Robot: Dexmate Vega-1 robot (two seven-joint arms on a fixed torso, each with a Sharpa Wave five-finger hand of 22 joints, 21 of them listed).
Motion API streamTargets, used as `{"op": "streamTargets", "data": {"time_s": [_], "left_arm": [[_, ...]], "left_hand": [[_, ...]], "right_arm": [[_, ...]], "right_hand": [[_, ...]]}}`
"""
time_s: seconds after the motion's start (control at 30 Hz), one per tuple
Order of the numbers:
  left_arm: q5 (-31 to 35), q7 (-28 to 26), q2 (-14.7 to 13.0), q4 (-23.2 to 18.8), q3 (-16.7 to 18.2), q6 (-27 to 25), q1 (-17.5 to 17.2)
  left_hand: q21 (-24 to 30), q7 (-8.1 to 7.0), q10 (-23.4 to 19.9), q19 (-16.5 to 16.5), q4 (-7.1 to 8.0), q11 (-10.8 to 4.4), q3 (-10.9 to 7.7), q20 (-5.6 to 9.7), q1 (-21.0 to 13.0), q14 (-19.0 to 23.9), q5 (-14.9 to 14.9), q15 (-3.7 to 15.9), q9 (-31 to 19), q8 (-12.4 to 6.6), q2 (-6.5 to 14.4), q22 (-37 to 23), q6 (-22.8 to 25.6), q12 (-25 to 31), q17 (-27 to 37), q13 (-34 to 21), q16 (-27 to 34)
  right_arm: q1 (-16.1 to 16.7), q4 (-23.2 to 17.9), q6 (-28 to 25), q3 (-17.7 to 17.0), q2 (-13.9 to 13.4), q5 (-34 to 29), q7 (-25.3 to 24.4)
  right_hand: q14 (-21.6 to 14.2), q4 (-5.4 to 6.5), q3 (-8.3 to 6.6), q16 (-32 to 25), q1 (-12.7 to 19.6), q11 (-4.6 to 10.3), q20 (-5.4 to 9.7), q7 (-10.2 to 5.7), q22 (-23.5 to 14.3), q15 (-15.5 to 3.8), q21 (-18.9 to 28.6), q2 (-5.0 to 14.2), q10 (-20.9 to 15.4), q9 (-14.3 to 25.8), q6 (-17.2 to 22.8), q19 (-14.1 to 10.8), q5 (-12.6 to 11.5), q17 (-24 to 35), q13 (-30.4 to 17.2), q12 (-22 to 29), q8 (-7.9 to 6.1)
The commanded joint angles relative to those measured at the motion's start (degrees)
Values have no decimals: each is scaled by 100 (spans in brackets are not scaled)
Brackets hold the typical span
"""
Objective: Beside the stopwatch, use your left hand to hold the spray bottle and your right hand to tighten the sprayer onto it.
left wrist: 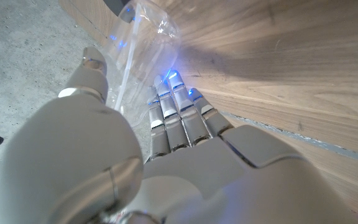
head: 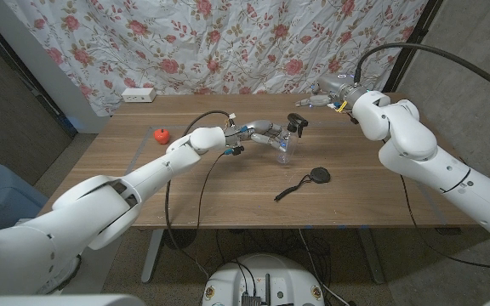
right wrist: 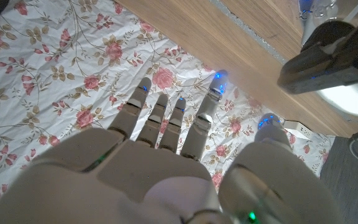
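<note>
The clear spray bottle [head: 283,150] stands mid-table with its black sprayer [head: 298,123] on top. My left hand [head: 259,133] holds the bottle from the left side. In the left wrist view the bottle [left wrist: 143,23] lies between the thumb [left wrist: 94,62] and the straight fingers [left wrist: 174,109]. The black stopwatch [head: 318,176] lies a little nearer and to the right of the bottle, and its cord [head: 287,190] trails toward the front. My right hand [head: 324,92] hovers over the table's back right, apart from the sprayer. Its fingers [right wrist: 166,121] are spread and hold nothing.
A small red object [head: 161,134] sits on the left part of the table. A white power strip [head: 139,94] lies at the back left edge. The floral curtain [head: 228,42] hangs behind the wooden table [head: 228,183].
</note>
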State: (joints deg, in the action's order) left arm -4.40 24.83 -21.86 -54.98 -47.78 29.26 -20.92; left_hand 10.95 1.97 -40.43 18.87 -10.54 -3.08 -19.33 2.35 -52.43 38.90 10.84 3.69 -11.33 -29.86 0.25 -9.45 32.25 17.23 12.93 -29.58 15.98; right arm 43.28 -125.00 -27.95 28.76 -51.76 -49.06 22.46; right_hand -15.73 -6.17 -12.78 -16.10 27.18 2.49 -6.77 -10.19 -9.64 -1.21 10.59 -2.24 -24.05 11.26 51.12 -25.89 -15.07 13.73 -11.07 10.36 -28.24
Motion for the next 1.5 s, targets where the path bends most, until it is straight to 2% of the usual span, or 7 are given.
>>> {"op": "streamTargets", "data": {"time_s": [0.03,0.37,0.7,0.8,1.0,1.23,1.5], "left_arm": [[-112,63,-265,-556,117,-135,-259],[-188,118,-390,-807,191,-118,-411],[-213,310,-404,-754,185,-4,-360],[-213,358,-414,-748,185,10,-340],[-230,471,-412,-676,184,85,-278],[-248,561,-391,-574,184,147,-217],[-228,583,-327,-441,169,231,-158]], "left_hand": [[34,-446,-625,70,84,-620,-95,442,-376,-32,47,759,-27,-2150,432,-35,912,12,23,-125,-14],[20,-490,-531,47,81,-631,-56,438,-381,-106,44,754,-26,-2112,402,-37,816,-52,42,-113,-24],[3,-493,-483,3,82,-636,-23,435,-385,-170,42,746,-25,-2104,385,-38,805,-92,50,-105,-36],[-16,-506,-447,-53,84,-652,1,417,-375,-255,39,727,-24,-2101,362,-38,805,-120,48,-95,-67],[-28,-546,-423,-103,85,-661,14,404,-382,-289,40,723,-24,-2087,362,-37,774,-140,51,-91,-73],[-24,-552,-390,-113,89,-649,33,407,-380,-301,41,718,-24,-2076,358,-37,755,-169,51,-77,-72],[-26,-563,-386,-135,95,-671,44,405,-376,-331,42,718,-24,-2068,363,-37,741,-183,49,-68,-83]], "right_arm": [[300,-106,634,-376,-624,667,-527],[477,-234,852,-588,-964,918,-616],[572,-149,1474,-839,-1347,1418,-661],[604,-100,1656,-893,-1440,1502,-714],[656,88,2157,-1025,-1574,1775,-908],[543,306,2718,-1044,-1670,1888,-945],[478,460,3158,-1056,-1727,1900,-933]], "right_hand": [[68,-66,-18,14,121,-20,-4,-58,-15,22,-2,-1,83,32,-302,71,-48,50,-26,25,118],[352,-205,-17,118,322,-35,-49,-208,-12,155,-11,-44,398,45,-1060,224,-155,91,-37,7,433],[817,-317,-70,300,691,-5,-156,-247,-7,309,-35,-75,961,106,-1556,542,-289,92,-47,-34,610],[1006,-328,-100,362,846,-20,-175,-250,-5,384,-31,-100,1367,126,-1791,655,-377,96,-52,-58,695],[1098,-343,-149,373,1061,-27,-58,-247,-3,356,-17,-151,1712,134,-2175,734,-496,110,-58,-39,844],[1305,-359,-199,426,1298,-68,-87,-248,-2,447,-17,-220,2116,132,-2569,823,-616,113,-61,-36,1004],[1475,-374,-252,457,1530,-103,-97,-252,-2,546,-25,-263,2463,136,-2766,918,-730,110,-63,-42,1085]]}}
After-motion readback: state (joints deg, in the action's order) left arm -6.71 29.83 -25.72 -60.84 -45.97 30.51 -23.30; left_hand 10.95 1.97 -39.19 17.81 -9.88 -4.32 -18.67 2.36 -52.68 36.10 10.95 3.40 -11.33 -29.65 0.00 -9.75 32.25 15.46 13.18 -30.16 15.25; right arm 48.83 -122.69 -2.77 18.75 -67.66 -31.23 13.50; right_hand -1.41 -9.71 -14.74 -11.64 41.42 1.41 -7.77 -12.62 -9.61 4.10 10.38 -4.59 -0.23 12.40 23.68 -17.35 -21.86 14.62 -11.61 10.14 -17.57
